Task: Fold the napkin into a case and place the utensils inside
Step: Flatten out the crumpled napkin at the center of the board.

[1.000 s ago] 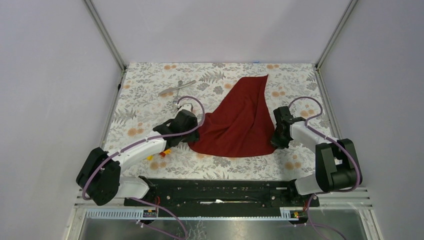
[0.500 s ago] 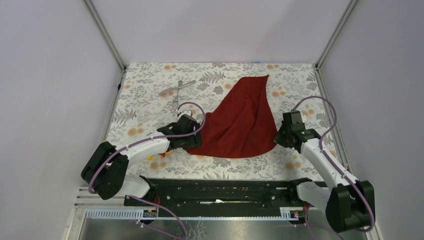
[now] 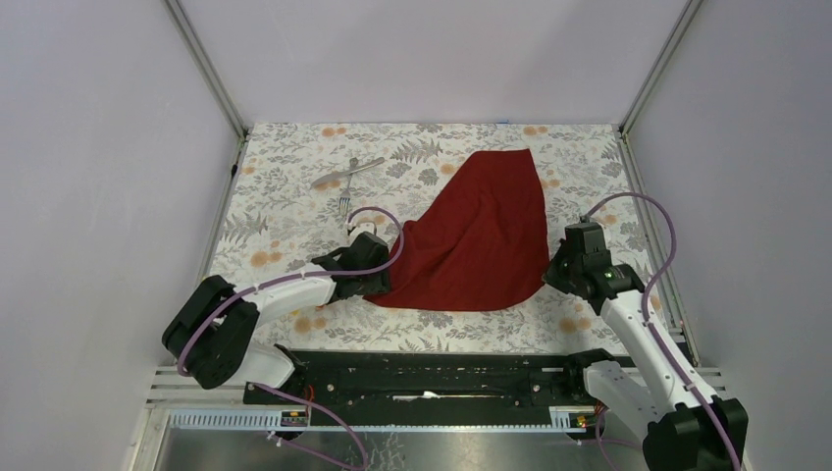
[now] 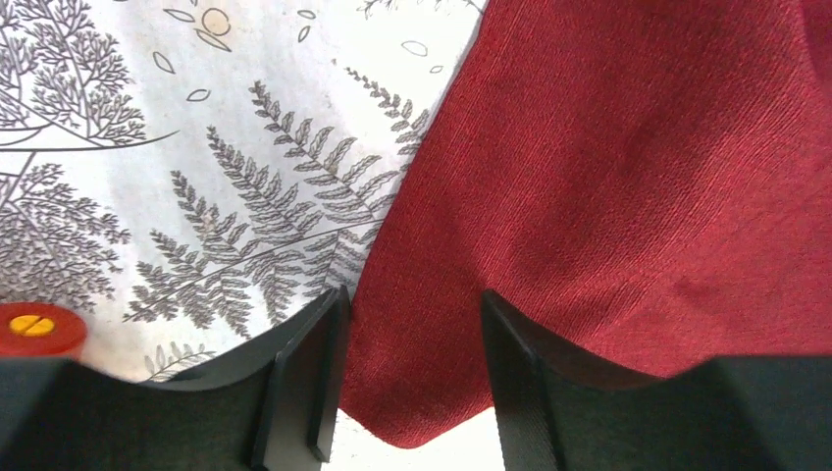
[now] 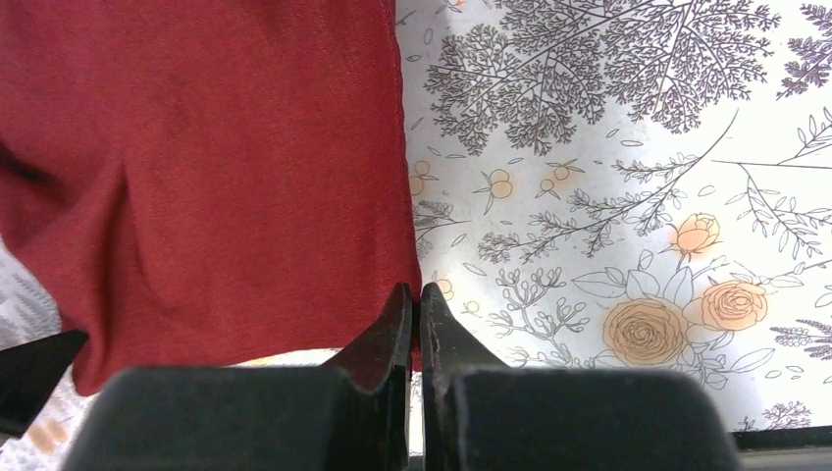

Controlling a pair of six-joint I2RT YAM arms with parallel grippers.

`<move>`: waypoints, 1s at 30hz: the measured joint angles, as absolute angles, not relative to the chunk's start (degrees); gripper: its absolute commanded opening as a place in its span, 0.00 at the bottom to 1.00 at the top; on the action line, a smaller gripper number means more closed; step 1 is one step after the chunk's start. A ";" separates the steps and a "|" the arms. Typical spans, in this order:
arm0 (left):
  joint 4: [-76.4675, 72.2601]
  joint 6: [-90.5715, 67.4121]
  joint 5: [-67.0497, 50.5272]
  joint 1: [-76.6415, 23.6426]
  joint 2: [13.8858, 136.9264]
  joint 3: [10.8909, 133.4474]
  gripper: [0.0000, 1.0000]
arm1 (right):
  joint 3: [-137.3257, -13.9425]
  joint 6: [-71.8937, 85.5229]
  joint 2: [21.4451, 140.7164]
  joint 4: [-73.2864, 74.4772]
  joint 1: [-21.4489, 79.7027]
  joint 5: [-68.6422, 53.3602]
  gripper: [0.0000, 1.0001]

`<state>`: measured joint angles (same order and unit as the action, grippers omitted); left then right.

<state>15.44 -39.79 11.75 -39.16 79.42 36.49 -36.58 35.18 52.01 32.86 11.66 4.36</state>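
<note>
The dark red napkin (image 3: 476, 235) lies spread and unfolded on the floral table, with its far corner pointing toward the back. No case is in view. My left gripper (image 3: 378, 285) is open at the napkin's near-left corner. In the left wrist view that corner (image 4: 422, 383) lies between the spread fingers (image 4: 314, 373). My right gripper (image 3: 554, 273) is shut on the napkin's near-right edge, and red cloth (image 5: 216, 167) runs into the closed fingertips (image 5: 400, 304). The silver utensils (image 3: 343, 175) lie at the back left, with the fork (image 3: 345, 204) just in front of them.
Small coloured toy blocks (image 3: 319, 306) sit beside my left forearm; one red block (image 4: 34, 329) shows in the left wrist view. Grey walls and metal posts (image 3: 211, 74) close in the floral table (image 3: 285, 235) on three sides. A black rail (image 3: 432, 373) runs along the near edge.
My right gripper shut on the napkin's near-right edge and lifted it. My left gripper opened and slid nearer, down to the near-left corner.
</note>
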 measured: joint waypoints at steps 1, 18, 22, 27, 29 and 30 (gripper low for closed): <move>14.72 -39.94 11.90 -39.31 79.72 36.36 0.44 | -36.73 35.35 51.40 33.12 11.66 4.29 0.00; 28.73 -35.86 8.51 -39.75 64.27 55.29 0.00 | -59.92 35.31 37.15 43.97 11.66 8.03 0.00; 27.81 -33.69 7.86 -39.81 54.54 68.97 0.00 | -69.38 33.71 34.30 43.44 11.66 6.81 0.00; 26.68 -32.38 5.06 -39.83 46.59 78.56 0.00 | -78.08 32.84 29.58 40.23 11.66 3.05 0.00; 25.82 -32.16 4.12 -39.83 45.58 81.34 0.00 | -80.44 32.86 28.32 38.09 11.66 1.69 0.00; 25.21 -31.94 3.62 -39.83 45.56 82.78 0.00 | -81.21 32.86 27.92 36.97 11.66 1.37 0.00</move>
